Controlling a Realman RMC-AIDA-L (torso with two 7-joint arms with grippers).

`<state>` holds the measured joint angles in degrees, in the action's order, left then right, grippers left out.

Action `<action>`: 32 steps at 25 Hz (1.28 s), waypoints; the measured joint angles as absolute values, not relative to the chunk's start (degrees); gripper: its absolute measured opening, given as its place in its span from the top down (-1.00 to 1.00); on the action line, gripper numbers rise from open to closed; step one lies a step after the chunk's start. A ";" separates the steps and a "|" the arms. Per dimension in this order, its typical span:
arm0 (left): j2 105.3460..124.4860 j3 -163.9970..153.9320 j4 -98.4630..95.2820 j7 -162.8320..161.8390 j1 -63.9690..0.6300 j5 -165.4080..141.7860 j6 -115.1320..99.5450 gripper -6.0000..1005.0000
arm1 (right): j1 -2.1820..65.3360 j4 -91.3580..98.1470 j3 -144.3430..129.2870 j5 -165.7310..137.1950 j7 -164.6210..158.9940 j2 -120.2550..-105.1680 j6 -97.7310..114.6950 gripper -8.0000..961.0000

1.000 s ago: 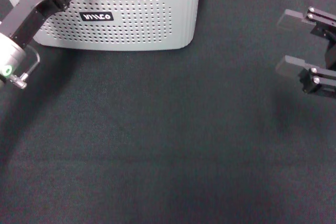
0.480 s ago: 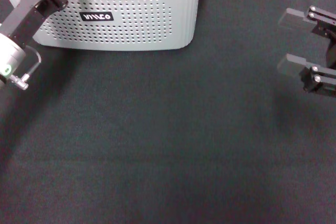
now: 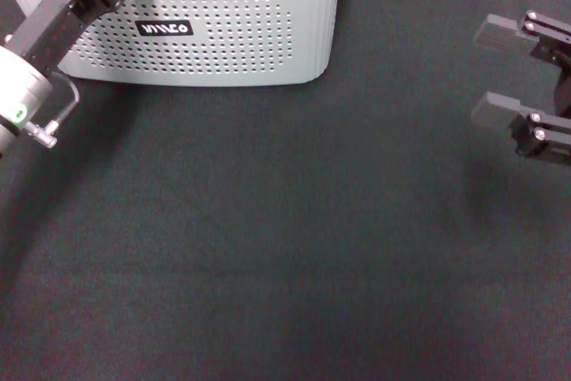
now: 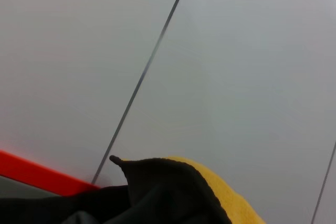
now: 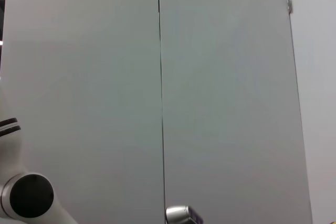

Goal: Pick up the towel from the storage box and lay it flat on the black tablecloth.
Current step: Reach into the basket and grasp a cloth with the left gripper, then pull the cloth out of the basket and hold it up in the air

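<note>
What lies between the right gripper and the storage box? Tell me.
Only bare black tablecloth between the right gripper and the storage box, per the head view.

The bench is covered edge to edge by the black tablecloth (image 3: 294,247), a plain, slightly textured fabric sheet that fills nearly the whole head view. At its far left stands the storage box (image 3: 268,42), a light grey plastic basket pierced with rows of small round holes and carrying a black label with white letters. A strip of pale surface shows beyond the cloth's far edge.
</note>
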<state>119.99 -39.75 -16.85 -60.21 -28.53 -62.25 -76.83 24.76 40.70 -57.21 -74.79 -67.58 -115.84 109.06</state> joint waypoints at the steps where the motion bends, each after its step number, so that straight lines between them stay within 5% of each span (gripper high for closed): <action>1: 120.05 -39.75 -16.84 -60.20 -28.54 -62.08 -76.90 0.63 | 24.77 40.67 -57.21 -74.79 -67.50 -115.83 109.06 -0.39; 4: 120.18 -39.74 -16.22 -59.84 -28.58 -60.87 -77.67 0.85 | 24.78 40.24 -57.21 -74.78 -66.83 -115.84 109.06 -0.39; 32: 120.47 -39.88 -7.23 -52.00 -28.62 -54.63 -91.66 0.94 | 25.79 39.90 -57.35 -74.25 -66.66 -115.89 108.44 -0.37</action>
